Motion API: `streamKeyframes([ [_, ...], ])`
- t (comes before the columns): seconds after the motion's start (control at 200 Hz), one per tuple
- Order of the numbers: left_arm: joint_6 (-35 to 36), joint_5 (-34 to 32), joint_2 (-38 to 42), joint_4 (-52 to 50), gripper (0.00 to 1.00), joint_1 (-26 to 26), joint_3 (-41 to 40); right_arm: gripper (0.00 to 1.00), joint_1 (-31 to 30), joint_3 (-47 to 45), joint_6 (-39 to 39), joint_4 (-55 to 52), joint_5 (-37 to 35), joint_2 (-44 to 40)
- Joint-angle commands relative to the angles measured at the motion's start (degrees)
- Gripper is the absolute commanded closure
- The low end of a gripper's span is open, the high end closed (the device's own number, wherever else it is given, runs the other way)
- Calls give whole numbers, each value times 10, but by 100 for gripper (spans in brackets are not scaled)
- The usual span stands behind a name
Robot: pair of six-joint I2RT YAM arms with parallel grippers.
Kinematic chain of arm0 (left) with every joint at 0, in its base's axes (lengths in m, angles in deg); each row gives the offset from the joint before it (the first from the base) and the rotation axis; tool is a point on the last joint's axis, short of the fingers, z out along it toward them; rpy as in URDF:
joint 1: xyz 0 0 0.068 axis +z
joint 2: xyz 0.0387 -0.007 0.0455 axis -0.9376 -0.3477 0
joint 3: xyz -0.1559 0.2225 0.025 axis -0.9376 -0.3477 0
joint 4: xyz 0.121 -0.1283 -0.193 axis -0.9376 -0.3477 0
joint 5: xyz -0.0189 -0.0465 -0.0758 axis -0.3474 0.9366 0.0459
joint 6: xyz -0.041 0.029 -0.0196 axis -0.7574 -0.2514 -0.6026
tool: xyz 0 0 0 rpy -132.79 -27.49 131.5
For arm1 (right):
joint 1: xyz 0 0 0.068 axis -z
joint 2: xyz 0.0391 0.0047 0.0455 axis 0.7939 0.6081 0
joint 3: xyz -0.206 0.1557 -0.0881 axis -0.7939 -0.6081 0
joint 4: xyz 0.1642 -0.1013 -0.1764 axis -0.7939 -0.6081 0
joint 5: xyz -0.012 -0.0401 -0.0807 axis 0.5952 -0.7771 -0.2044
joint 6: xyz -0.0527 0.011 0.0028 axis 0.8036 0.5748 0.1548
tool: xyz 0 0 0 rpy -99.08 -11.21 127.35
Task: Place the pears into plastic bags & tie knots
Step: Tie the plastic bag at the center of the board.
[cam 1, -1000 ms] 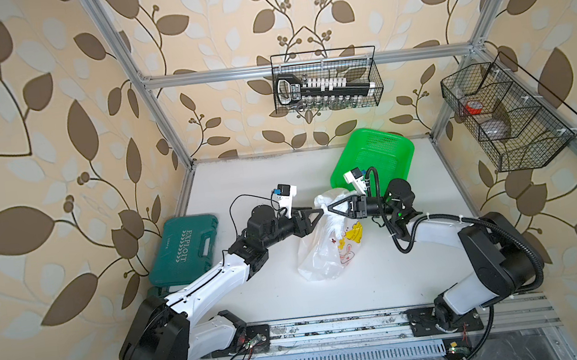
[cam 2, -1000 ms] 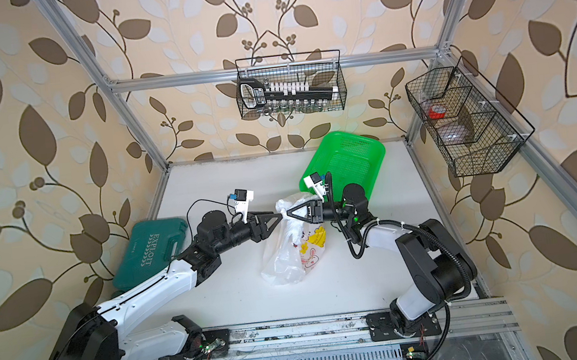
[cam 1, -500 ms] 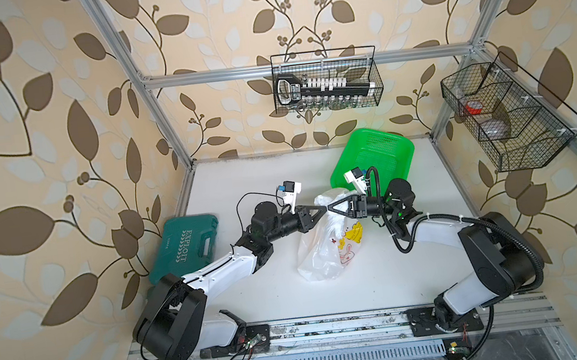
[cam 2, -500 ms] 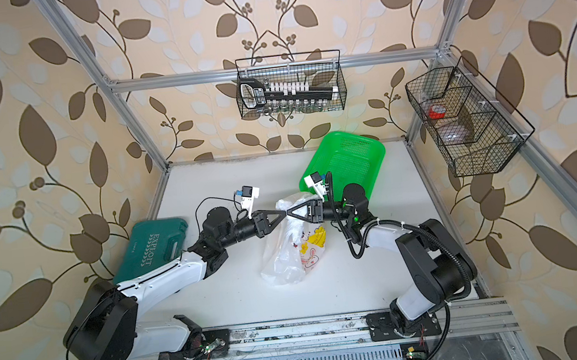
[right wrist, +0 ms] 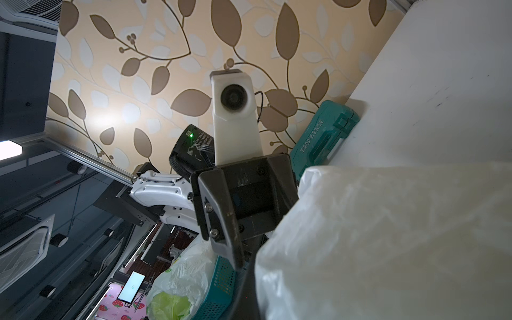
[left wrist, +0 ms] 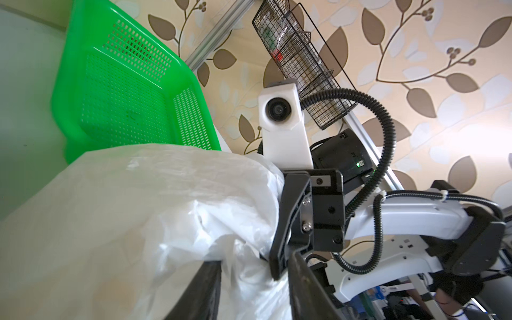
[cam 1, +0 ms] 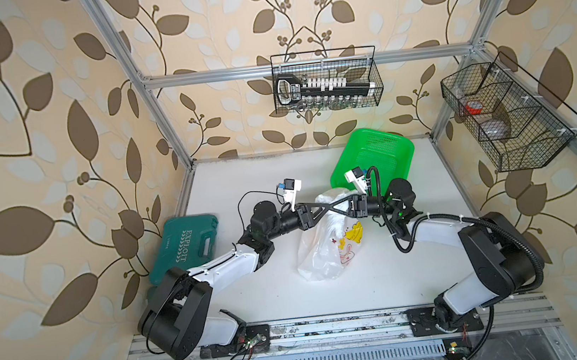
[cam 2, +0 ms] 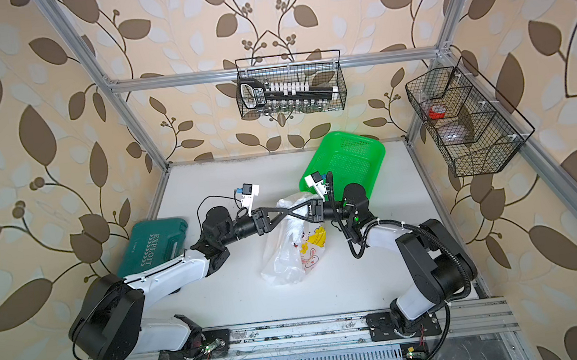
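**Both grippers meet over bag mouth**

I see my left gripper (cam 1: 323, 209) partly open, film between its fingers; whether it grips, I cannot tell. The bag (cam 1: 319, 255) hangs upright, mouth between both grippers. My right gripper (cam 1: 338, 207) is closed on bag film. The basket (cam 1: 401, 146) shows empty; pears are hidden.

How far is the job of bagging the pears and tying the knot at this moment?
Bagging done, it seems: the green basket looks empty and no pears lie loose on the table, so they are probably inside the plastic bag. In hand: the left gripper and right gripper meet at the bag's gathered top. Left: no finished knot is visible yet.
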Motion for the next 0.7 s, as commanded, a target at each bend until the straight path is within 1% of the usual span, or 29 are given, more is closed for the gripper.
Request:
streamKeyframes([
  [0.0,-37,50,-17,97,67,2,17,100,1,3,2,15,-4,-6],
  [0.06,-64,54,-24,116,72,3,14,100,2,3,2,13,-5,-6],
  [0.14,-71,53,-22,124,73,5,9,100,4,2,2,13,-7,-7],
  [0.255,-64,48,-7,103,74,7,2,100,6,1,2,11,-9,-8],
  [0.56,-45,41,26,58,100,11,-10,100,8,-2,3,11,-14,-8],
  [0.63,-45,41,28,47,100,11,-7,100,8,-2,3,10,-15,-10],
  [0.655,-30,41,28,44,100,11,-5,100,8,-2,3,10,-15,-10],
  [0.695,-26,40,27,39,100,11,-3,100,9,-2,2,11,-15,-10],
])
